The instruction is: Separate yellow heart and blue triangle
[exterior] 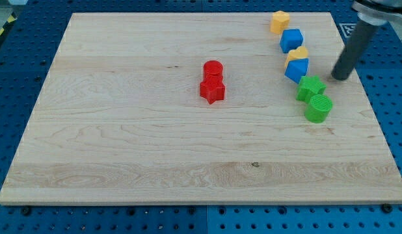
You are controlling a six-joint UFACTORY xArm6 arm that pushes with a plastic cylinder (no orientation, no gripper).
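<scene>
The yellow heart [297, 53] lies at the view's upper right, touching the blue triangle [296, 69] just below it. My tip [340, 78] stands to the right of the blue triangle, apart from it, and a little above and to the right of the green star [311, 86]. The rod rises from the tip toward the view's top right.
A blue cube [292, 39] sits just above the yellow heart, and a yellow hexagon [280, 21] above that. A green cylinder [318, 108] touches the green star from below. A red cylinder [213, 69] and a red star [213, 90] sit together near the board's middle. The board's right edge [367, 97] is near my tip.
</scene>
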